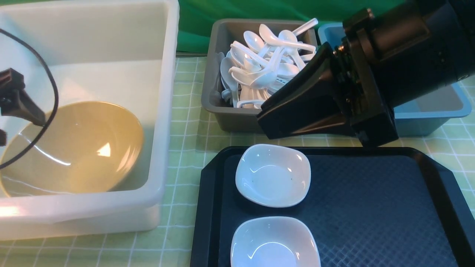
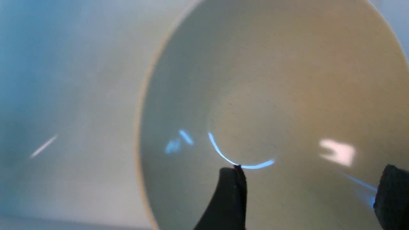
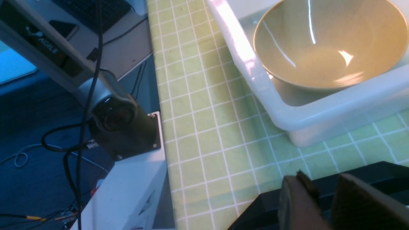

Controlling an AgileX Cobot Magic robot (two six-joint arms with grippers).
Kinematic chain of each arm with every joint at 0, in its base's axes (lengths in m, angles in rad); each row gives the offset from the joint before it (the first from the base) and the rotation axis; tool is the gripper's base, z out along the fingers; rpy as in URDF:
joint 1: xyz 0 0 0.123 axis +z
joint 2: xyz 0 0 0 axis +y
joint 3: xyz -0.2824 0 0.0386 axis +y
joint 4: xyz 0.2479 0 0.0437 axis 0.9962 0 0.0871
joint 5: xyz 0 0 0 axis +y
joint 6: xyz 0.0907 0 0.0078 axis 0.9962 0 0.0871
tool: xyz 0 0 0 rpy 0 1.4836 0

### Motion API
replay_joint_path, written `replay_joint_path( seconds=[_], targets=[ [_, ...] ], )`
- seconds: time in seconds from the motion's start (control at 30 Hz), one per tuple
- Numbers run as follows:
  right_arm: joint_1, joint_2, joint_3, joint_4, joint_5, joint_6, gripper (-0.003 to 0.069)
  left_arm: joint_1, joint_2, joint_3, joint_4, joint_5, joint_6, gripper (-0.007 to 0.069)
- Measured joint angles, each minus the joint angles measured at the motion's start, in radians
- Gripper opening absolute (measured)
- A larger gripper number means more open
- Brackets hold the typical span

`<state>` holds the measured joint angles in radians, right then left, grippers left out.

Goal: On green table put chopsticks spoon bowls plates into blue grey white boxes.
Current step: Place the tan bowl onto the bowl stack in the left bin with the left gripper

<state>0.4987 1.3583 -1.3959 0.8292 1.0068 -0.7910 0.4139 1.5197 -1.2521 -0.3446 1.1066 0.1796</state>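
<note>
Yellow bowl tilted in white box

Front view. Bowl (image 1: 85, 148) inside white box (image 1: 163, 148), tilted, mouth facing up and toward about 4 o'clock; long axis of its outline roughly 2 to 8 o'clock. Left claw (image 1: 22, 124) over bowl, fingers apart, nothing gripped. Right claw (image 1: 261, 124): fingers slightly apart, nothing gripped, near grey box (image 1: 237, 120). Surface (image 1: 185, 129): pale green check cloth. Room: green curtain (image 1: 196, 22) at 12 o'clock; laptop (image 3: 89, 12) in right wrist view.

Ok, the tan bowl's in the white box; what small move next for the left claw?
Probably lower the left claw to grip the bowl's rim: its jaws stand wide apart over the bowl, gripping nothing.
</note>
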Motion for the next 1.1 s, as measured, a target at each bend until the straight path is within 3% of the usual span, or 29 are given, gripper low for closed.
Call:
replay_joint_path(
  seconds=[0.53,0.73,1.1],
  targets=[
    [0.0,0.0,0.0,-0.004,0.054,0.006,0.0192,0.0,0.134,0.0,0.082,-0.1,-0.044,0.0524],
    [0.0,0.0,0.0,-0.004,0.054,0.006,0.0197,0.0,0.134,0.0,0.168,-0.133,-0.093,0.0524],
    [0.0,0.0,0.0,-0.004,0.054,0.006,0.0204,0.0,0.177,0.0,0.152,-0.157,-0.099,0.0524]
  ],
)
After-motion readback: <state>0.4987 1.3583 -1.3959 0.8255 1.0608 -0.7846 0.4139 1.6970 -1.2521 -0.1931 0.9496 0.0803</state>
